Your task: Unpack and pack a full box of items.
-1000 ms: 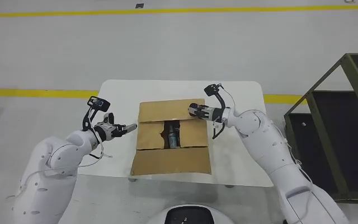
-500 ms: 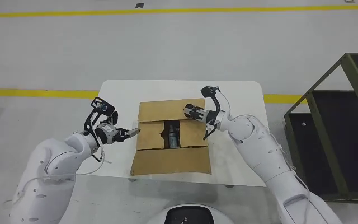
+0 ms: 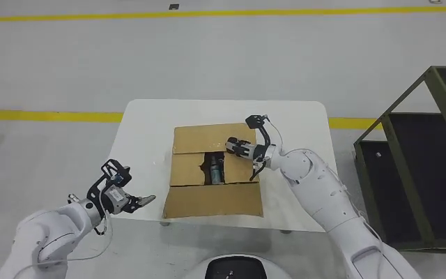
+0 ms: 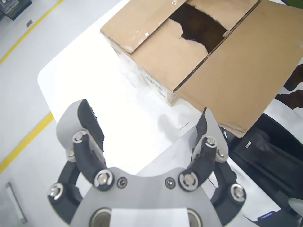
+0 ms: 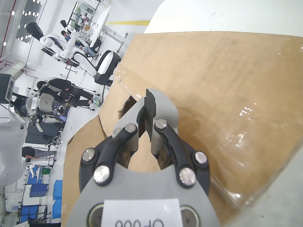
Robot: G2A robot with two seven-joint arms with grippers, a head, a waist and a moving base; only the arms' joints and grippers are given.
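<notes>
Left hand (image 3: 141,201), wide open and empty, hangs at the near left edge of the counter (image 3: 146,118). The box (image 3: 212,201) stands mid-counter, its side label (image 4: 153,85) too small to read. Right hand (image 3: 230,148), fingers closed together, sits on a top flap.

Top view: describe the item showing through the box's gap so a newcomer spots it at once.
On the white table sits a brown box, its flaps mostly folded shut. At its middle is a dark gap between them, just off the right hand. The item is the small bluish, dark-capped bottle shape in that gap, the only thing there that isn't cardboard.
</notes>
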